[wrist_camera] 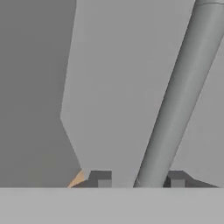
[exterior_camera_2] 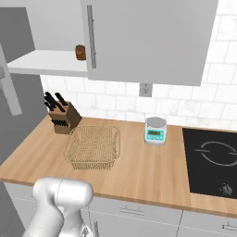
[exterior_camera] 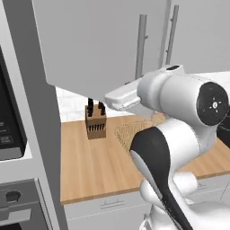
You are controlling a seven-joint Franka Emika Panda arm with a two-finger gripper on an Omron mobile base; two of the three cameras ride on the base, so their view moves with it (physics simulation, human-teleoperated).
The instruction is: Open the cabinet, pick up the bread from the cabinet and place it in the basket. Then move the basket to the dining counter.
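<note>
- Wooden counter (exterior_camera_2: pixel 139 166) under white tiled wall.
- Cabinet (exterior_camera_2: pixel 148 37): light grey, left door swung open, white shelf exposed.
- Basket (exterior_camera_2: pixel 92 147): golden wire mesh, beside the knife block (exterior_camera_2: pixel 62 118).
- Gripper (wrist_camera: pixel 138 179): fingertips straddle the silver bar handle (wrist_camera: pixel 175 100), contact unclear.
- Bread (exterior_camera_2: pixel 80 52): small, dark brown, on the shelf's right edge.

cabinet (exterior_camera_2: pixel 148 41) L door open | bread (exterior_camera_2: pixel 80 52) on shelf | basket (exterior_camera_2: pixel 92 147) on counter by knife block (exterior_camera_2: pixel 62 118)

The cabinet (exterior_camera_2: pixel 152 41) stands partly open: left of its handle (exterior_camera_2: pixel 91 34), the shelf (exterior_camera_2: pixel 46 62) is reachable. Below it, a knife block (exterior_camera_2: pixel 62 119) stands beside the basket (exterior_camera_2: pixel 92 147); the counter (exterior_camera_2: pixel 139 171) in front lies free.
</note>
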